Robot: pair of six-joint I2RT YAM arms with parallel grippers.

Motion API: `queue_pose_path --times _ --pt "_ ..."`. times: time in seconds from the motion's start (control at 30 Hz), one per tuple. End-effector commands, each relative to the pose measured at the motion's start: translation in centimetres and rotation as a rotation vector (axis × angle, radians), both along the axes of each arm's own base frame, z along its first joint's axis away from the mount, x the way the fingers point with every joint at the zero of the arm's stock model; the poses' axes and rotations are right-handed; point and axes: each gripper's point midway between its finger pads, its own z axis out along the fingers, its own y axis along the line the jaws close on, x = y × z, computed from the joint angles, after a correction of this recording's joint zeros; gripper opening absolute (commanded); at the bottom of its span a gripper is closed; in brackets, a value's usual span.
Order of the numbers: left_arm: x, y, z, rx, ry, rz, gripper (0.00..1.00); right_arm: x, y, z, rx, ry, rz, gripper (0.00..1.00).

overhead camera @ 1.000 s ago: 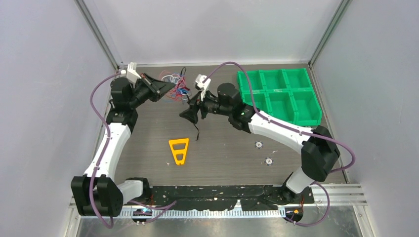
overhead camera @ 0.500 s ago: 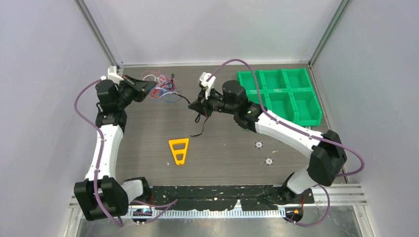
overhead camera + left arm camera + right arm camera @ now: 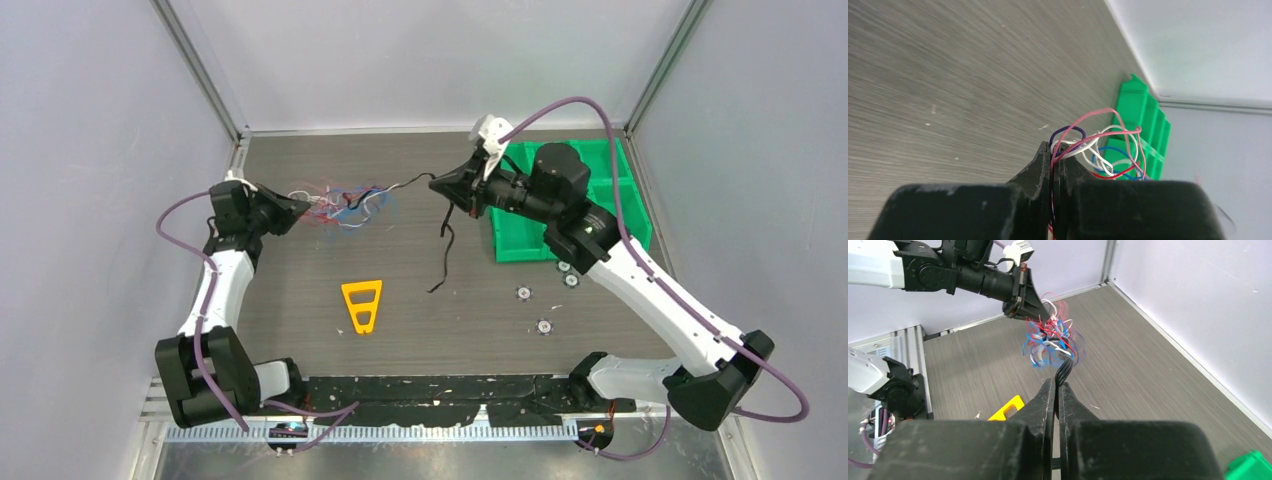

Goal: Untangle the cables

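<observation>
A tangle of thin red, blue, white and pink cables (image 3: 345, 203) hangs stretched between my two grippers above the table's back left. My left gripper (image 3: 298, 208) is shut on the bundle's left end; in the left wrist view pink and white wires (image 3: 1098, 145) come out of its pinched tips (image 3: 1054, 150). My right gripper (image 3: 447, 187) is shut on a black cable (image 3: 443, 250) that runs slackly to the tangle, its loose tail dangling to the table. In the right wrist view the black cable (image 3: 1064, 371) leaves the closed tips (image 3: 1057, 384) toward the blurred tangle (image 3: 1050, 340).
A green compartment bin (image 3: 585, 200) stands at the back right, partly under my right arm. A yellow triangular piece (image 3: 361, 304) lies mid-table. Small round metal parts (image 3: 522, 292) (image 3: 544, 326) sit on the right side. Walls close off the back and sides.
My right gripper closed on the black cable and pulled it up and right, away from the tangle. My left gripper drew the bundle left and nearer. The tangle is now stretched out between them.
</observation>
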Motion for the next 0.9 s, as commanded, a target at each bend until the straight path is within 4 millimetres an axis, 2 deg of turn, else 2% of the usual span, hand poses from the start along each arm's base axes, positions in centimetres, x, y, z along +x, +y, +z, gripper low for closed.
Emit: queue_pose_path --times 0.0,0.17,0.4,0.6,0.87 --pt "0.2 2.6 -2.3 0.124 0.049 0.059 0.0 -1.1 -2.9 6.0 0.079 -0.113 -0.049 0.05" --pt "-0.2 3.7 -5.0 0.196 0.132 0.067 0.0 -1.0 -5.2 9.6 0.136 -0.176 -0.128 0.05" --pt "-0.7 4.9 -6.8 0.265 0.204 0.063 0.0 -0.3 -7.8 13.8 0.206 -0.255 -0.224 0.05" --pt "-1.3 5.3 -7.6 0.305 0.236 0.05 0.0 0.3 -8.7 15.2 0.231 -0.297 -0.265 0.05" --pt "-2.6 6.9 -9.0 0.387 0.301 0.06 0.0 1.9 -10.8 18.7 0.294 -0.353 -0.345 0.06"
